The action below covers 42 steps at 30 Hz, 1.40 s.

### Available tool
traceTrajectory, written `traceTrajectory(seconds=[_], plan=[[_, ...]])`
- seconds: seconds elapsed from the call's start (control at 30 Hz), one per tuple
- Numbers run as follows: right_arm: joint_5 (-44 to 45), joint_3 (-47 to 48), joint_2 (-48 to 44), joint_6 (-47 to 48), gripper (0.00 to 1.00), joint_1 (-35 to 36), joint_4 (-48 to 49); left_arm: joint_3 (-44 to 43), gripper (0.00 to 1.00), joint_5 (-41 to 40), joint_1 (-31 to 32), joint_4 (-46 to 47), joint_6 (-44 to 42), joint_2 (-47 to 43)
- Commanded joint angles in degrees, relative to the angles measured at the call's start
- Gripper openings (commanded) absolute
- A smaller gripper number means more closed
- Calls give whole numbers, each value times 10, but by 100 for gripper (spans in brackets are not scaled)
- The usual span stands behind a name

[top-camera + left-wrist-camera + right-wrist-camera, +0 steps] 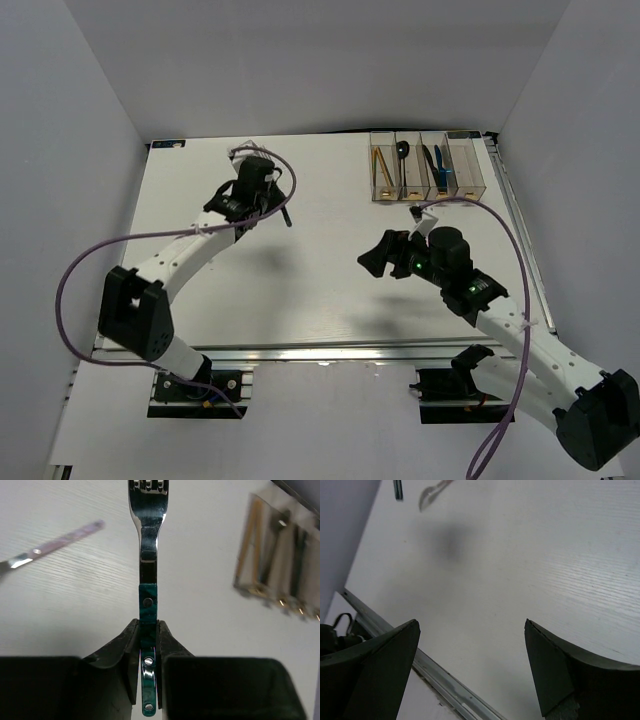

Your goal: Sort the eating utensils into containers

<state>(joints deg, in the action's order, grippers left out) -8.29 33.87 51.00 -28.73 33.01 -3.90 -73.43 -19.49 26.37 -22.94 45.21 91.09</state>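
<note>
Fork [148, 555] teal-handled, pinched by left gripper [148, 626]

Teal-handled fork [148, 555] in L pincer [148, 626], bins [280, 565] upper R, 2nd utensil [50, 545] upper L.

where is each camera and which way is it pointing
Top external: above and behind the bases, looking down on the table; shows the left arm, the right arm and the bins at far right.
Left wrist: on the left arm, looking along its fingers; shows the left gripper shut on a fork, bins ahead to the right.
Right wrist: on the right arm, looking down at the table and its edge rail; shows the open right gripper.
Shared: top and left wrist views both show the bins.
</note>
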Motion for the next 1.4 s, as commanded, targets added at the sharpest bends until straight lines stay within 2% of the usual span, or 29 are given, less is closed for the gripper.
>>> traceTrajectory(seconds=[0.0, 0.13, 0.3, 0.43, 0.8, 0.9, 0.97, 1.0, 1.03, 1.07, 1.1, 1.13, 1.23, 1.27, 1.3, 1.33, 1.37], plan=[[-14, 16, -22, -75, 89, -1, 87, 69, 0, 146, 40, 119, -85, -74], [18, 14, -42, -125, 89, -1, 131, 130, 0, 233, 111, 165, -132, -132], [43, 30, -26, -158, 89, -1, 159, 181, 0, 268, 175, 218, -139, -170], [63, 71, 11, -166, 86, -1, 123, 176, 0, 259, 213, 214, -139, -168], [46, 83, 49, -196, 76, -1, 141, 135, 0, 232, 266, 201, -146, -137], [43, 81, 63, -212, 69, -1, 135, 128, 0, 229, 272, 207, -147, -133], [43, 81, 71, -219, 61, -1, 122, 118, 0, 223, 272, 203, -148, -129], [39, 79, 74, -222, 55, -1, 121, 115, 0, 219, 272, 200, -149, -127], [36, 78, 77, -221, 41, -1, 128, 105, 0, 214, 272, 190, -154, -124], [25, 76, 78, -220, 35, -1, 132, 101, 0, 213, 272, 187, -156, -118], [17, 76, 80, -214, 24, -1, 138, 97, 2, 212, 272, 184, -159, -117], [12, 78, 81, -212, 0, -1, 144, 94, 5, 205, 272, 178, -160, -115], [10, 102, 96, -183, 0, -2, 135, 84, 40, 181, 272, 162, -168, -112], [27, 118, 103, -169, 0, -5, 92, 78, 55, 153, 272, 151, -168, -111], [41, 158, 112, -154, 0, -9, 65, 72, 74, 135, 272, 136, -168, -115], [47, 179, 137, -115, 0, -31, 43, 65, 79, 119, 272, 99, -169, -115], [45, 202, 153, -93, 0, -48, -10, 52, 83, 70, 272, 76, -168, -119]])
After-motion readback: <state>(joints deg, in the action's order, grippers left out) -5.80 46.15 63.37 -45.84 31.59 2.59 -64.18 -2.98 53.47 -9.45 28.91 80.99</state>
